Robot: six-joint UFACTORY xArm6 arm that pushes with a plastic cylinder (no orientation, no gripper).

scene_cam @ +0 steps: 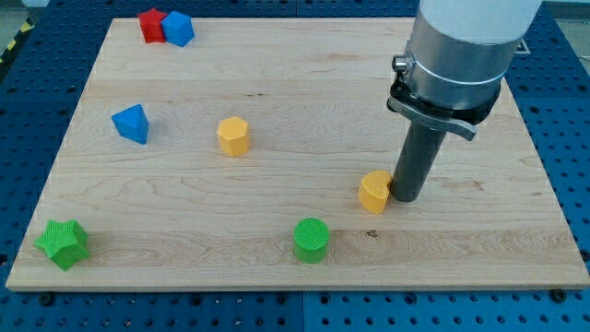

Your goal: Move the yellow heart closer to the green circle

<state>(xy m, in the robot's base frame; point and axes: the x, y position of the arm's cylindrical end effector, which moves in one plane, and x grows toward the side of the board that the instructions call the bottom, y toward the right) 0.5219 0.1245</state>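
The yellow heart lies right of the board's middle, toward the view's bottom. My tip stands right against the heart's right side, touching or nearly touching it. The green circle sits below and to the left of the heart, near the board's bottom edge, a short gap away.
A yellow hexagon sits left of centre. A blue triangle-like block is at the left. A red block and a blue block touch at the top left. A green star is at the bottom left. The wooden board rests on a blue pegboard.
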